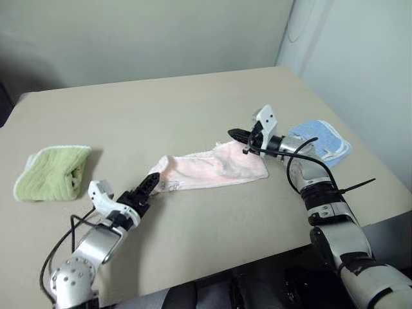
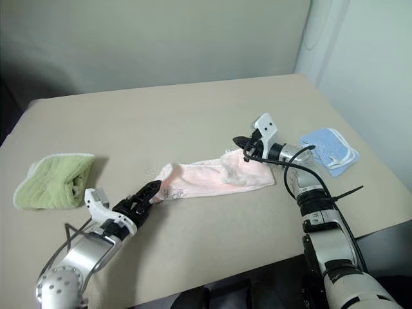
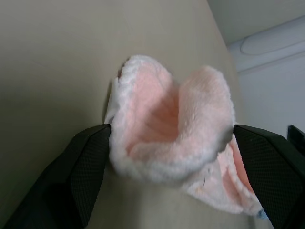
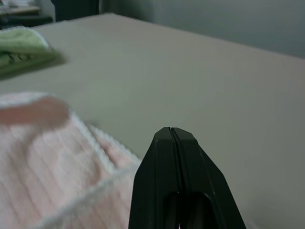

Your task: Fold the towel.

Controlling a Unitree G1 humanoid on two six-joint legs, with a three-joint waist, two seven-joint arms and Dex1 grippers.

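A pale pink towel (image 1: 212, 168) lies loosely bunched into a long strip near the middle of a beige surface (image 1: 193, 103). Its long axis runs across the robot's front, from its left side to its right, tilting slightly away toward the right end.

The left gripper (image 1: 149, 185) sits low at the towel's left end, pointing along the strip. In the left wrist view its two black fingers (image 3: 83, 162) stand wide apart, one on each side of the rolled, white-edged end, which bulges between them. They bracket the cloth but have not closed on it; whether the pads touch the terry is hard to say.

The right gripper (image 1: 239, 135) hovers above the towel's right end, pointing toward the robot's left. Its fingers are pressed together with nothing between them, as the right wrist view shows, with pink cloth lying just below and beside the tips.

A folded light green towel (image 1: 51, 172) rests well apart on the left, and a folded light blue towel (image 1: 322, 140) sits just beyond the right arm.

Judging from this, each arm is at its own end of the strip, and the left is the better placed to take hold first, since the towel end already lies between its fingers.
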